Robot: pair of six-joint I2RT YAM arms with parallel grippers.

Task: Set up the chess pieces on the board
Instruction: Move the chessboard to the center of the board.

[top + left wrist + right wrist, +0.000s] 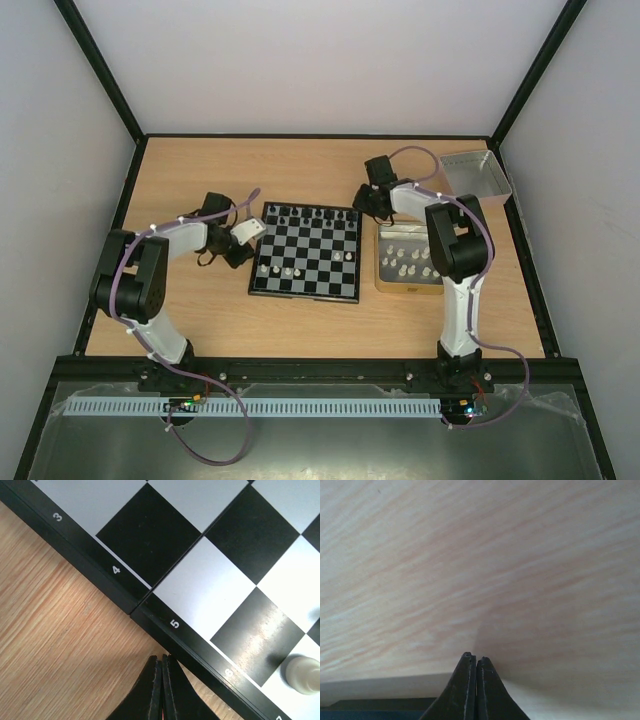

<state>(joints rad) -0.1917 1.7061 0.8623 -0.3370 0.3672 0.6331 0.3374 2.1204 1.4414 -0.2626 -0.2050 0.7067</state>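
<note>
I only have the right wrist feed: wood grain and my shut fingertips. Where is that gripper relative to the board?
Observer: The right gripper hangs over bare table, just off the far right corner of the chessboard.
Operator: Any pieces waiting off the board?
Observer: Yes, white pieces stand in the tan-rimmed tray to the board's right.
Operator: And the left arm?
Observer: The left gripper is shut on nothing, at the board's left rim.
</note>
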